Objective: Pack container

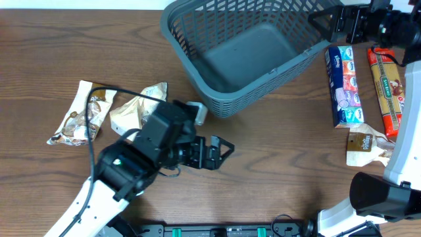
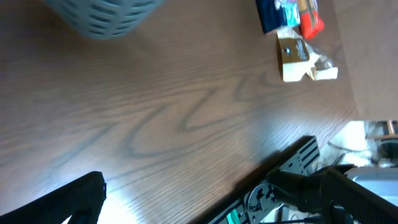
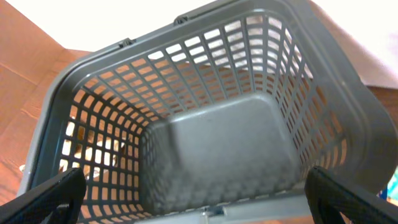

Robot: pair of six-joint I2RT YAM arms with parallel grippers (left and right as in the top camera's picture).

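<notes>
The container [image 1: 227, 102] is a large grey-blue lattice basket at the top centre of the table, and its inside is empty. In the right wrist view its solid base [image 3: 217, 143] is in the middle of the frame. My right gripper [image 1: 323, 23] is open at the basket's right rim, and its fingers [image 3: 199, 208] spread wide over the near rim. My left gripper [image 1: 220, 150] is open and empty, well above bare table below the basket. In the left wrist view its fingers [image 2: 205, 205] stand far apart, with a basket corner [image 2: 106, 15] at the top left.
Two crumpled snack packets [image 1: 79, 118] [image 1: 138, 108] lie at the left. At the right lie a blue packet [image 1: 345, 85], a red-orange packet [image 1: 388, 92] and a tan packet [image 1: 368, 146], which also shows in the left wrist view [image 2: 298, 59].
</notes>
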